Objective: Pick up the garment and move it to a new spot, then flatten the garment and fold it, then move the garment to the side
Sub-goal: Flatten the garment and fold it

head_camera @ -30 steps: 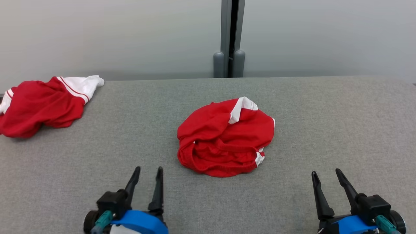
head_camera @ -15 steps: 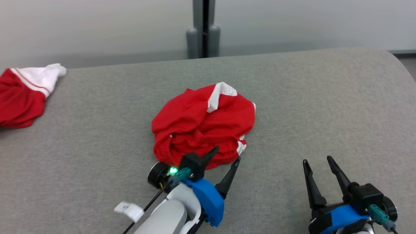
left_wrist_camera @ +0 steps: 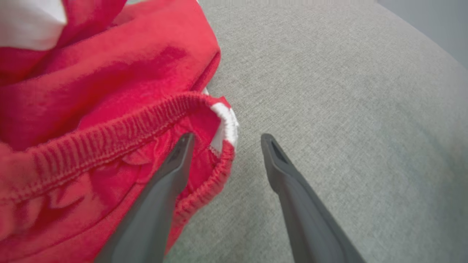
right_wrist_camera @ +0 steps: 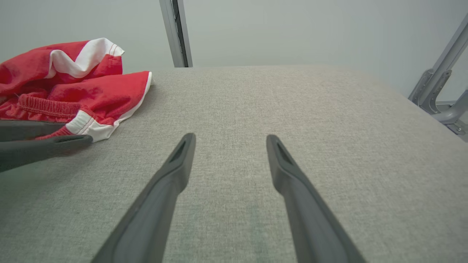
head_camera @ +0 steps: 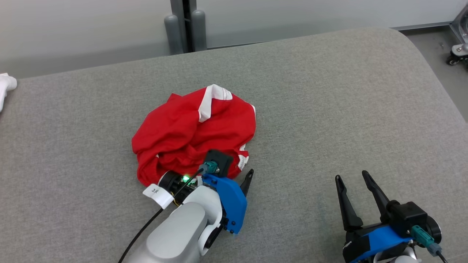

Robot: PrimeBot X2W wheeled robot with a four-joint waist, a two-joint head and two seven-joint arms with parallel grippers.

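The garment [head_camera: 193, 131] is a crumpled red pair of shorts with white trim, lying left of centre on the grey padded table [head_camera: 329, 91]. My left gripper [head_camera: 237, 171] is open at the garment's near right edge. In the left wrist view the left gripper [left_wrist_camera: 227, 136] has one finger over the elastic waistband [left_wrist_camera: 109, 135], and the white-trimmed corner [left_wrist_camera: 225, 122] lies between the fingers. My right gripper [head_camera: 351, 175] stands open and empty over bare table at the lower right. The right wrist view shows the right gripper [right_wrist_camera: 231, 136], with the garment [right_wrist_camera: 73, 80] to its left.
The white edge of another garment [head_camera: 5, 86] peeks in at the far left. A grey post [head_camera: 184, 25] stands behind the table. A wheeled metal frame [head_camera: 459, 40] sits past the table's rounded right edge. Bare table lies right of the garment.
The camera has swung to the right. My left arm has reached forward to the garment's near edge, and its fingers now straddle the waistband corner. The right gripper has stayed open in place.
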